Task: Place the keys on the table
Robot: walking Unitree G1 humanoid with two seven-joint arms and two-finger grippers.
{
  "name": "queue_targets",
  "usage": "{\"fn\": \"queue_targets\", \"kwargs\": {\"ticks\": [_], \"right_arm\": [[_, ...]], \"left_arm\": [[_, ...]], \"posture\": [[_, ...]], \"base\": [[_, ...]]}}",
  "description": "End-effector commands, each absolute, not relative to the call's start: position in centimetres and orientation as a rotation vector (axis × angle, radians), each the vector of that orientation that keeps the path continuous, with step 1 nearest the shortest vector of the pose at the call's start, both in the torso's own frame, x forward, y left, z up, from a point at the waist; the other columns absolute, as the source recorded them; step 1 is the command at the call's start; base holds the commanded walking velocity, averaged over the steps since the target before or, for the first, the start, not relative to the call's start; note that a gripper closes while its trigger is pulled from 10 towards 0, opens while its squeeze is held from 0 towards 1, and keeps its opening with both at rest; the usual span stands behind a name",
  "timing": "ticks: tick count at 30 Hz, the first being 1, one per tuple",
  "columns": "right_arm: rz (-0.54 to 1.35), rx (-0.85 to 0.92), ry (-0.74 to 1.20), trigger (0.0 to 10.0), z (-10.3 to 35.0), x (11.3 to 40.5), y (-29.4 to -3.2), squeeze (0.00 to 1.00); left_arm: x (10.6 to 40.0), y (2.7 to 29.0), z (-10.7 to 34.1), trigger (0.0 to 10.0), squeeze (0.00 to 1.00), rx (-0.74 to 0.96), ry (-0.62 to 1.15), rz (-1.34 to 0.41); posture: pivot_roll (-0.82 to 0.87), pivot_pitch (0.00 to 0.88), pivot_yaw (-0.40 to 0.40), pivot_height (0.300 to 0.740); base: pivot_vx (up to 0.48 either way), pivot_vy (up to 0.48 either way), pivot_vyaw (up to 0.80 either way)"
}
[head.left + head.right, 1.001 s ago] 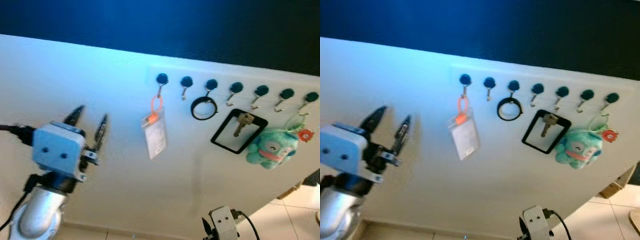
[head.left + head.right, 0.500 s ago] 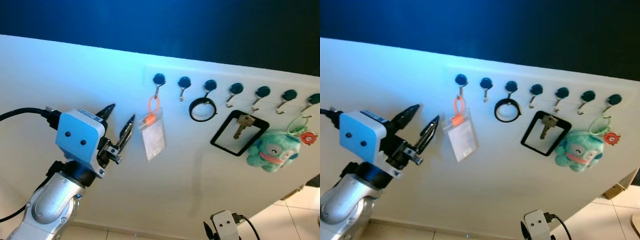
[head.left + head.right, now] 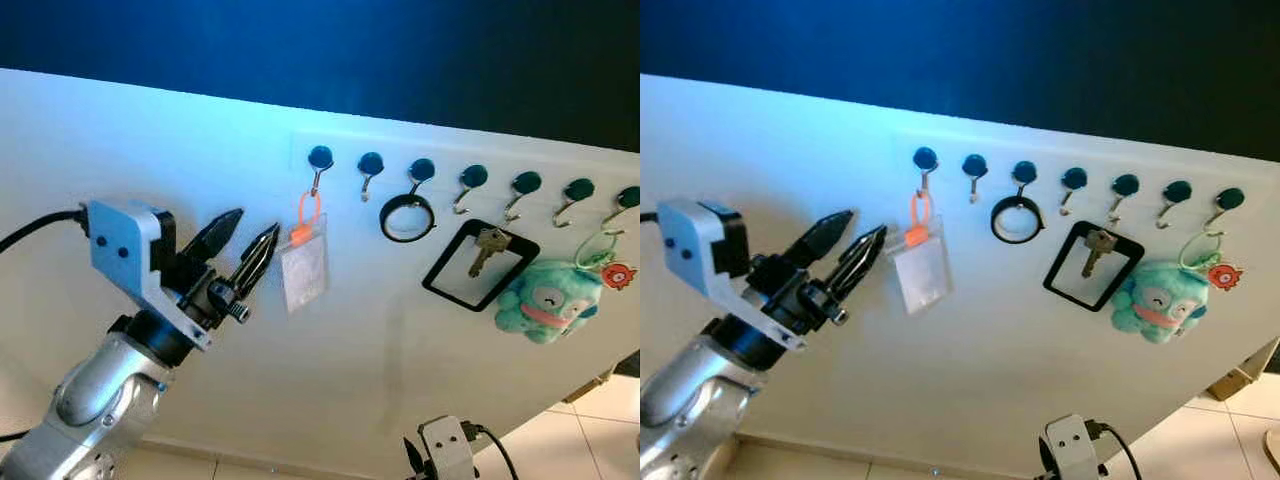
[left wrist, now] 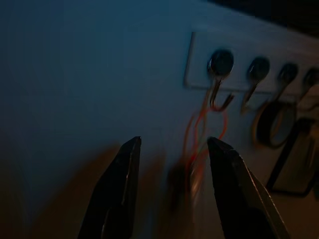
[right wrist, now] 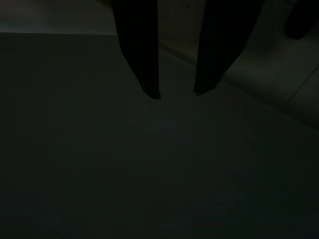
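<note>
Hanging from round dark hooks [image 3: 371,163]: clear plastic badge holder [image 3: 304,271] on orange loop, metal key [image 3: 486,246], plush teal toy [image 3: 547,301]. Left gripper [image 3: 252,247] reaching beside the badge holder, jaws narrowly parted; no legible writing.

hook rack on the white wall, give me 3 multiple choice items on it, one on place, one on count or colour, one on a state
1. Where does the brass key hang?
A. inside the black rectangular frame
B. on the orange loop
C. on the teal plush toy

2. How many dark round-headed hooks does the wall rack show in the right eye view?
A. four
B. seven
C. ten

3. How are the left pincer's black fingers?
A. shut on the card holder
B. apart, holding nothing
C. shut on the key

Answers:
1. A, the brass key sits within the black rectangular frame.
2. B, seven heads run along the hook rack, from above the clear card holder with the orange loop to above the teal plush toy.
3. B, the left pincer has a gap between its fingers just short of the card holder.
</note>
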State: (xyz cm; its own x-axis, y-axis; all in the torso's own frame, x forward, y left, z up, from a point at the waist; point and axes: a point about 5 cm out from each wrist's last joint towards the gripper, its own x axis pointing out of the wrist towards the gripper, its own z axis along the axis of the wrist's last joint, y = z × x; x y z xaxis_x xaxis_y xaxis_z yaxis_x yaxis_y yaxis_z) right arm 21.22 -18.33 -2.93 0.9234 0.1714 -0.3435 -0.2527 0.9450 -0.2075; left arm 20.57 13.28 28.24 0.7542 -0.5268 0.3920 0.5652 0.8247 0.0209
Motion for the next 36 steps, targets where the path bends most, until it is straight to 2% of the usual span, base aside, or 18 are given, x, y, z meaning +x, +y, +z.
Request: {"fn": "queue_targets", "kwargs": {"ticks": [1,8,23,24,25,27,28,29,30,31,32,35,36], "right_arm": [[0.217,-0.253,0.363,10.0,-3.6,20.4,-18.5,0.0],[0.217,-0.248,0.371,10.0,-3.8,20.2,-18.3,0.0],[0.199,-0.241,0.382,10.0,-4.1,19.7,-18.3,0.0],[0.198,-0.24,0.383,10.0,-4.2,19.6,-18.3,0.0],[0.198,-0.24,0.384,10.0,-4.2,19.6,-18.3,0.0],[0.198,-0.24,0.385,10.0,-4.2,19.6,-18.3,0.0],[0.198,-0.239,0.385,10.0,-4.2,19.6,-18.3,0.0],[0.198,-0.239,0.385,10.0,-4.2,19.6,-18.3,0.0],[0.198,-0.239,0.384,10.0,-4.2,19.6,-18.3,0.0],[0.198,-0.239,0.384,10.0,-4.2,19.6,-18.3,0.0],[0.199,-0.241,0.384,10.0,-4.2,19.7,-18.3,0.0],[0.199,-0.241,0.384,10.0,-4.2,19.7,-18.3,0.0],[0.199,-0.241,0.384,10.0,-4.2,19.8,-18.3,0.0]], "left_arm": [[20.7,12.9,28.5,10.0,0.0,-0.114,-0.387,-0.623],[21.4,10.9,29.2,10.0,0.0,-0.105,-0.389,-0.71],[21.9,9.7,29.3,10.0,0.0,-0.125,-0.342,-0.785],[21.9,9.7,29.3,9.8,0.0,-0.123,-0.339,-0.783],[21.9,9.7,29.2,8.3,0.0,-0.122,-0.337,-0.782],[21.9,9.6,29.2,8.3,0.0,-0.122,-0.335,-0.781],[21.9,9.6,29.1,7.5,0.0,-0.122,-0.332,-0.78],[21.9,9.6,29.1,7.6,0.0,-0.122,-0.33,-0.78],[21.8,9.6,29.1,7.2,0.0,-0.121,-0.326,-0.779],[21.8,9.6,29.1,7.2,0.0,-0.121,-0.326,-0.779],[21.9,9.6,29.0,6.0,0.0,-0.119,-0.319,-0.774],[21.9,9.6,29.0,5.7,0.0,-0.119,-0.318,-0.771],[21.9,9.6,29.0,5.0,0.0,-0.119,-0.316,-0.77]], "posture": [[0.15,0.142,-0.062,0.74],[0.15,0.147,-0.058,0.74],[0.13,0.155,-0.039,0.74],[0.13,0.158,-0.037,0.74],[0.13,0.158,-0.037,0.74],[0.13,0.158,-0.037,0.74],[0.13,0.159,-0.038,0.74],[0.13,0.159,-0.038,0.74],[0.13,0.16,-0.039,0.74],[0.13,0.16,-0.039,0.74],[0.13,0.16,-0.041,0.74],[0.13,0.16,-0.041,0.74],[0.13,0.16,-0.042,0.74]], "base": [[0.0,0.0,0.0],[0.0,0.0,0.0],[0.0,0.0,0.0],[0.0,0.0,0.0],[0.0,0.0,0.0],[0.0,0.0,0.0],[0.0,0.0,0.0],[0.0,0.0,0.0],[0.0,0.0,0.0],[0.0,0.0,0.0],[0.0,0.0,0.0],[0.0,0.0,0.0],[0.0,0.0,0.0]]}}
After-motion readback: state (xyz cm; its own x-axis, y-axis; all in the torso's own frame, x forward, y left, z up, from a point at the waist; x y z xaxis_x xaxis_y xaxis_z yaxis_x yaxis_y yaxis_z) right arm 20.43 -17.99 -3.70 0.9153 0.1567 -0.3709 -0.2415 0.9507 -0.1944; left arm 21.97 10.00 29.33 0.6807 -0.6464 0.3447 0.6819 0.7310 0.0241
